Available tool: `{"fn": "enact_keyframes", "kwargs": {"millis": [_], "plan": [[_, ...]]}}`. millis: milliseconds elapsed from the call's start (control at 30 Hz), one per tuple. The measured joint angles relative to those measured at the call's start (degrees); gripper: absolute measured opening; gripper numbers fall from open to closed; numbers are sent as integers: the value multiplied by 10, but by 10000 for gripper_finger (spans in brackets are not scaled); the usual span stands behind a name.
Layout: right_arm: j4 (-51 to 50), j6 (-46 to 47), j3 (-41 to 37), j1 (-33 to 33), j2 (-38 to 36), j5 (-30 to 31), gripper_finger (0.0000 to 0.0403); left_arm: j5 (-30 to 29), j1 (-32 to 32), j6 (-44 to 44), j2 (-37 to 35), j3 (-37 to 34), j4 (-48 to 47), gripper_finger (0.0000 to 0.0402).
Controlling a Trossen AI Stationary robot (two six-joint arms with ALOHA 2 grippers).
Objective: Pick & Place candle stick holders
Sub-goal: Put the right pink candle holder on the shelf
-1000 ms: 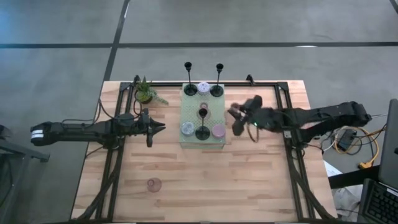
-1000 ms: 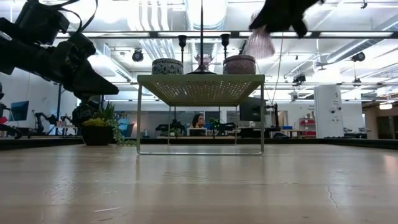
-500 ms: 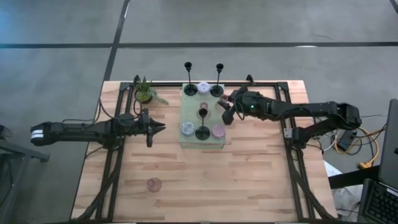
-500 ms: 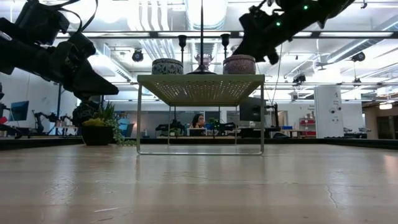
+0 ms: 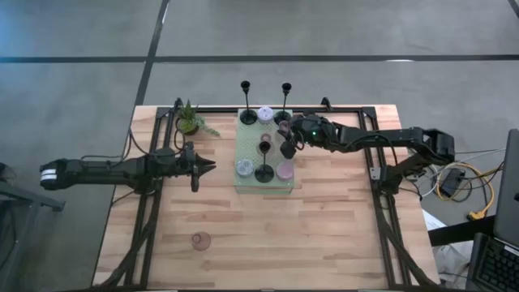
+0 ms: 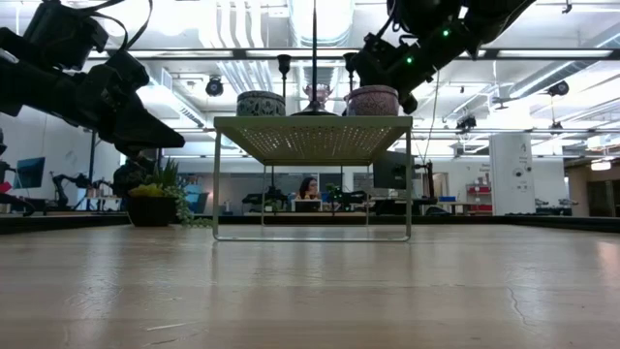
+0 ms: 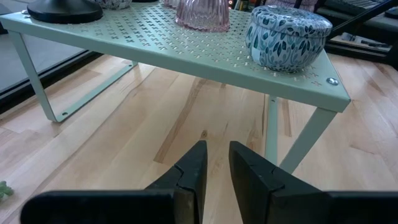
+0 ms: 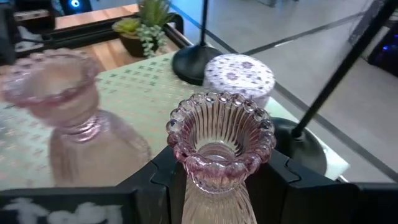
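The right pincer grips a pink ribbed glass candle holder, standing straight up, just above the pale green stand near the counter's far edge, so it only needs lowering, while the left pincer, nearly shut and empty, waits beside the stand.

The right hand grips a ribbed pink glass holder upright — beyond it, another pink holder, a lilac cup and black bases on the green mat.
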Motion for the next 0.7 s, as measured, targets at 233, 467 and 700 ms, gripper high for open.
{"fn": "enact_keyframes", "kwargs": {"millis": [233,467,700], "plan": [[12,2,0,-4,2,-7,121,0,0,0,0,0,0,71],[13,7,0,-17,2,-18,121,0,0,0,0,0,0,71],[9,12,0,-21,2,-20,121,0,0,0,0,0,0,71]]}}
